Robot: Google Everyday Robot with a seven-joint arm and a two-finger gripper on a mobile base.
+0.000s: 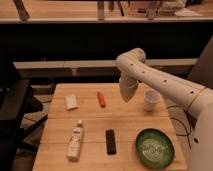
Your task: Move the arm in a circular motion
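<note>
Arm (160, 80) up over table (125, 125), mid-sweep by the look of it, nothing held.

Reaches in from right edge, elbow high at rear centre, tip pointing down above back half of table. Gripper (127, 95) at that tip, between carrot (101, 98) and cup (151, 100), clear of both; closed, empty. Likely partway round the circle. Next: carry the arc on at same height, avoid clipping cup just to the side. Further out: napkin (71, 102), bottle (75, 141), remote (110, 141), green bowl (155, 148) near front. Fingers hard to separate from wrist; base cut off at right; table top's height under tip unclear.
</note>
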